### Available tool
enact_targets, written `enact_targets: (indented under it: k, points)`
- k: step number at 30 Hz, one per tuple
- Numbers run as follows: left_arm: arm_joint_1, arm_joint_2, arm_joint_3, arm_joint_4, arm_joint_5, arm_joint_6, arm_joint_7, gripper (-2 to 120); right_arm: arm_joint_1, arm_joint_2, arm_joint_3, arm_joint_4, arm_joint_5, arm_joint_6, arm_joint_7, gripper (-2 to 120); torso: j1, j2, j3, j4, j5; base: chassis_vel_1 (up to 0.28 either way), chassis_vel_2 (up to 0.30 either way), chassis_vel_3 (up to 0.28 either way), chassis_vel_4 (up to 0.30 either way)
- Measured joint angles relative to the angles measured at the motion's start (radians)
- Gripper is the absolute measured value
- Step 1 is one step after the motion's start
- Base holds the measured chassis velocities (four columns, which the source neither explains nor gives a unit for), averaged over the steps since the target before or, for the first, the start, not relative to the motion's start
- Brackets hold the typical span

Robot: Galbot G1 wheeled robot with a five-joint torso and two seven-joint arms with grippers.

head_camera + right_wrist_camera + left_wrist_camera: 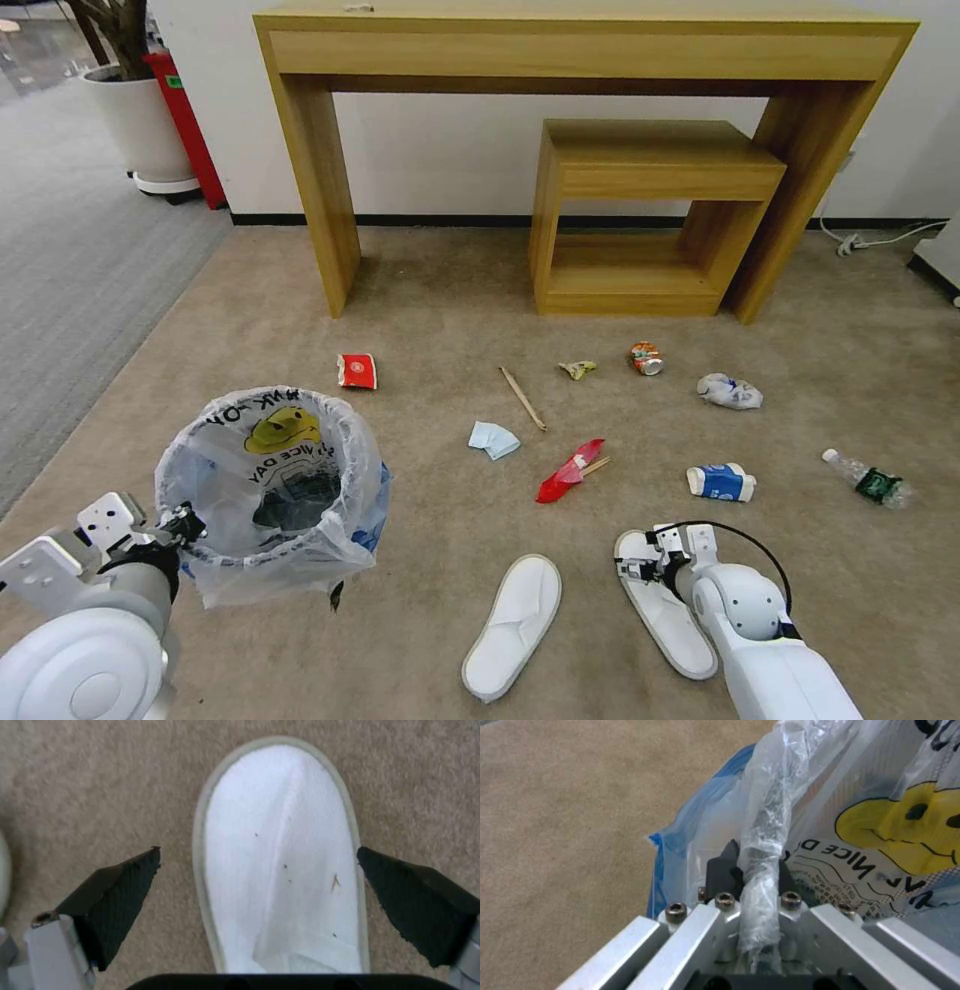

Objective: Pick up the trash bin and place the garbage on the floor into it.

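Observation:
The trash bin (270, 490), lined with a crinkly bag printed with a yellow face, is held up off the beige floor (440, 330) at my left. My left gripper (185, 522) is shut on the trash bin's bag-covered rim (760, 843). My right gripper (635, 570) hangs open just above a white slipper (660, 610), its fingers (120, 896) on either side of the slipper (280, 870). The second slipper (515, 625) lies beside it. Farther out lies other garbage: red wrappers (357, 371) (570, 472), a chopstick (523, 398), a blue tissue (494, 439), a crushed can (646, 358), a paper cup (720, 482) and a bottle (868, 480).
A tall wooden console table (590, 50) stands against the back wall with a lower wooden shelf (650, 215) under it. A potted plant (140, 120) sits at the far left on grey ribbed carpet (70, 260). A white cable (870, 240) runs along the right wall.

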Motion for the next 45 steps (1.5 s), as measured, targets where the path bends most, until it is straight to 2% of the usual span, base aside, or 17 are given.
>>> enact_targets:
  k: [5,7,8,14,16,21,25,26,29,34,36,38,39,40,42,43,45]
  points:
    - [-0.001,0.004,-0.003,0.005,0.000,-0.001,0.000,1,-0.010,-0.011,0.005,-0.004,-0.016,0.000,-0.013,92,0.000,0.000,0.000,0.0001,0.0000,0.000,0.000,0.000,0.000]
    - [-0.001,0.005,-0.006,0.008,0.000,-0.002,0.000,1,-0.029,-0.028,0.011,0.003,-0.027,0.001,-0.029,81,0.000,0.000,0.000,0.0000,-0.0001,0.000,0.000,0.000,0.000]
    - [-0.001,0.005,-0.006,0.008,0.000,-0.002,0.000,1,-0.029,-0.028,0.011,0.003,-0.027,0.001,-0.029,81,0.000,0.000,0.000,0.0000,-0.0001,0.000,0.000,0.000,0.000]
    - [-0.003,0.006,-0.004,0.011,0.000,-0.003,0.001,1,-0.061,-0.055,0.017,0.004,-0.042,0.001,-0.043,58,0.000,0.000,0.000,-0.0001,0.0000,0.000,0.000,0.000,0.000]
    - [-0.004,0.007,-0.001,0.011,0.000,-0.003,0.001,1,-0.063,-0.054,0.019,0.004,-0.039,0.001,-0.040,48,0.000,0.000,0.000,0.0000,-0.0001,0.000,0.000,0.000,0.000]
    - [-0.003,0.007,0.000,0.011,0.000,-0.003,0.001,1,-0.056,-0.047,0.022,0.004,-0.016,0.001,-0.026,36,0.000,0.000,0.000,0.0000,0.0000,0.000,0.000,0.000,0.000]
    - [0.002,0.007,0.004,0.007,0.000,-0.003,0.003,1,-0.037,-0.033,0.032,-0.002,0.000,0.002,-0.017,16,0.000,0.000,0.000,0.0001,-0.0001,0.000,0.000,0.000,0.000]
    - [0.002,0.007,0.004,0.007,0.000,-0.003,0.003,1,-0.037,-0.033,0.032,-0.002,0.000,0.002,-0.017,16,0.000,0.000,0.000,0.0001,-0.0001,0.000,0.000,0.000,0.000]
    - [0.001,0.006,0.005,0.009,0.000,-0.005,0.004,1,-0.032,-0.029,0.033,-0.005,0.001,0.002,-0.015,2,0.000,0.000,0.000,0.0001,-0.0001,0.000,0.000,0.000,0.000]
    - [0.000,0.005,0.009,0.011,0.001,-0.006,0.005,1,-0.035,-0.030,0.035,-0.005,-0.024,0.005,-0.032,0,0.000,0.000,0.000,0.0001,-0.0001,0.000,0.000,0.000,0.000]
    - [-0.001,0.004,0.015,0.011,0.001,-0.006,0.005,1,-0.041,-0.037,0.042,-0.005,-0.031,0.075,-0.058,0,0.000,0.000,0.000,0.0001,-0.0001,0.000,0.000,0.000,0.000]
    - [-0.002,0.005,0.021,0.011,0.001,-0.006,0.005,1,-0.049,-0.045,0.047,-0.005,-0.022,0.209,-0.093,0,0.000,0.000,0.000,0.0000,-0.0001,0.000,0.000,0.000,0.000]
    - [-0.002,0.005,0.021,0.011,0.001,-0.006,0.005,1,-0.049,-0.045,0.047,-0.005,-0.022,0.209,-0.093,0,0.000,0.000,0.000,0.0000,-0.0001,0.000,0.000,0.000,0.000]
    - [-0.003,0.006,0.026,0.011,0.000,-0.006,0.005,1,-0.055,-0.048,0.052,-0.005,-0.013,0.339,-0.141,0,0.000,0.000,0.000,-0.0001,-0.0001,0.000,0.000,0.000,0.000]
    - [-0.003,0.005,0.045,0.011,0.000,-0.006,0.004,1,-0.062,-0.052,0.071,0.003,0.108,0.662,-0.373,0,0.000,0.000,0.000,-0.0001,0.0000,0.000,0.000,0.000,0.000]
    - [-0.003,0.005,0.045,0.011,0.000,-0.006,0.004,1,-0.062,-0.052,0.071,0.003,0.108,0.662,-0.373,0,0.000,0.000,0.000,-0.0001,0.0000,0.000,0.000,0.000,0.000]
    - [0.005,-0.002,0.069,0.010,-0.002,-0.006,0.003,1,-0.073,-0.063,0.078,0.067,0.269,0.803,-0.525,0,0.000,0.000,0.000,0.0002,0.0001,0.000,0.000,0.000,0.000]
